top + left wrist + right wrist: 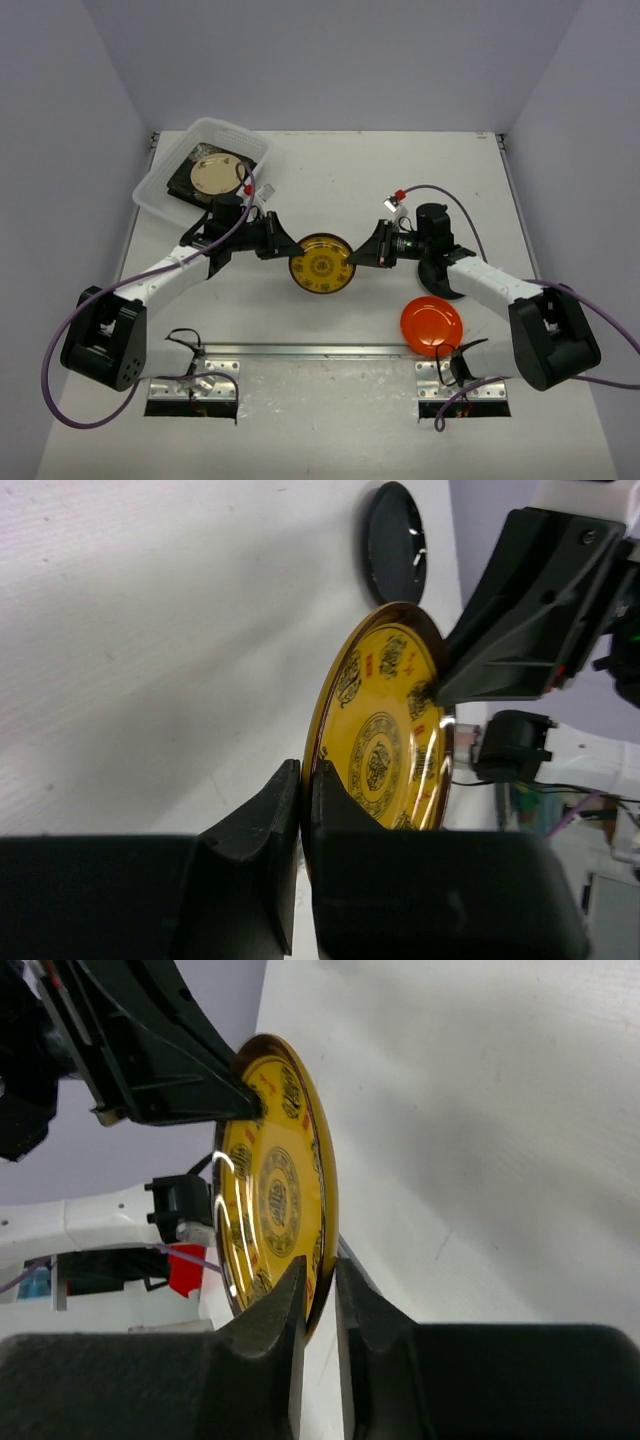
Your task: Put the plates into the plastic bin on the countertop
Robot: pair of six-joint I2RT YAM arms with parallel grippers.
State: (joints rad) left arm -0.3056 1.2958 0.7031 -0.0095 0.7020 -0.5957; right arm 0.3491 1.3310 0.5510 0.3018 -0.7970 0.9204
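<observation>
The round yellow patterned plate [321, 264] hangs between my two arms at the middle of the countertop [330, 170]. My left gripper [290, 248] is shut on its left rim; the left wrist view shows the jaws [303, 780] pinching the plate [385, 730]. My right gripper [355, 258] is just opening around the opposite rim; the right wrist view shows its jaws [320, 1275] around the plate's [275, 1190] edge. The plastic bin [150, 195] stands at the back left and holds a cream plate [217, 177] on top of dark plates [185, 182].
An orange plate [431, 325] lies at the front right near the right arm's base. A round black plate [438, 282] lies partly under the right forearm; it also shows in the left wrist view [395, 542]. Pale lilac walls close the sides and back.
</observation>
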